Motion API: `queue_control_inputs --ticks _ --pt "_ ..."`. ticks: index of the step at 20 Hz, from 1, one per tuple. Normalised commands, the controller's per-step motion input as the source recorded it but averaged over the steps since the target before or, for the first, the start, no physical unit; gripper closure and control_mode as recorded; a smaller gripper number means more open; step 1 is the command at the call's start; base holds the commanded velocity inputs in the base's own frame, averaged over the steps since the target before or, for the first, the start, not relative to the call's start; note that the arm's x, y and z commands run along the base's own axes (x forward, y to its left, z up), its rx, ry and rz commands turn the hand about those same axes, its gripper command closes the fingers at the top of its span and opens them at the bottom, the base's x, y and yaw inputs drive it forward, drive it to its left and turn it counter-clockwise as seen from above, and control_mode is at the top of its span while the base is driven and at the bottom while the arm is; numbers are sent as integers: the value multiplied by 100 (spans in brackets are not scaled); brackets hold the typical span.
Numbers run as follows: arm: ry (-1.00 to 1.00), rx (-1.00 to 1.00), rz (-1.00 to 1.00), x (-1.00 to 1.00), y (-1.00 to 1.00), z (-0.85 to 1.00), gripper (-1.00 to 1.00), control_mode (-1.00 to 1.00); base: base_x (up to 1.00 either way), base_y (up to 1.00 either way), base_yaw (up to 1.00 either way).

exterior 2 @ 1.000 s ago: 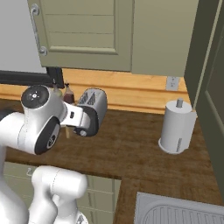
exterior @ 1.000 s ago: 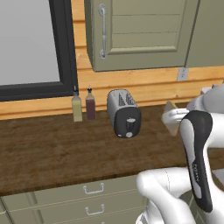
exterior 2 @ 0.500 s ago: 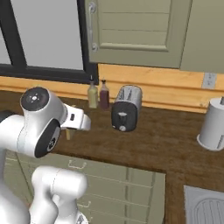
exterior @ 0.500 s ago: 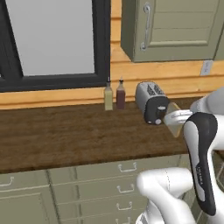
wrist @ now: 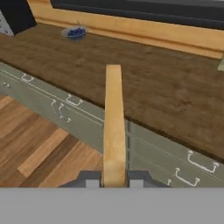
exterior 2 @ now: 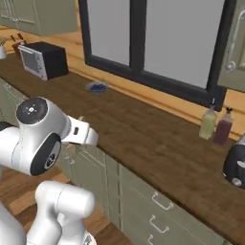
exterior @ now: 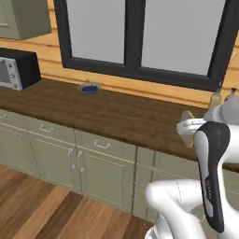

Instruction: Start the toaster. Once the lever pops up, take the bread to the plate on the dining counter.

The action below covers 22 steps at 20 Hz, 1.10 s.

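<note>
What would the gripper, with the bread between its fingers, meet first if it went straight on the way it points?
Probably the wood counter past the bread that the gripper holds, though depth is unclear.

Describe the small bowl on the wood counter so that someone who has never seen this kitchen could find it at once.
Start at the big dark-framed window above the long wood counter. Below its left pane, near the back wall, sits a small shallow bowl holding dark blue contents. It stands alone, right of the black microwave and far left of the two bottles.
</note>
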Motion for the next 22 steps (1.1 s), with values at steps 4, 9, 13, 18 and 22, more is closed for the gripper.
queue_control_inputs --ticks 4,9,13,18,22 --pt "0 0 0 0 0 0 100 100 0 25 100" --pt "0 0 0 0 0 0 100 100 0 16 100" --pt "0 0 0 0 0 0 100 100 0 18 100" --pt "0 0 0 0 0 0 100 100 0 30 96" --pt "0 0 0 0 0 0 100 100 -2 30 94"
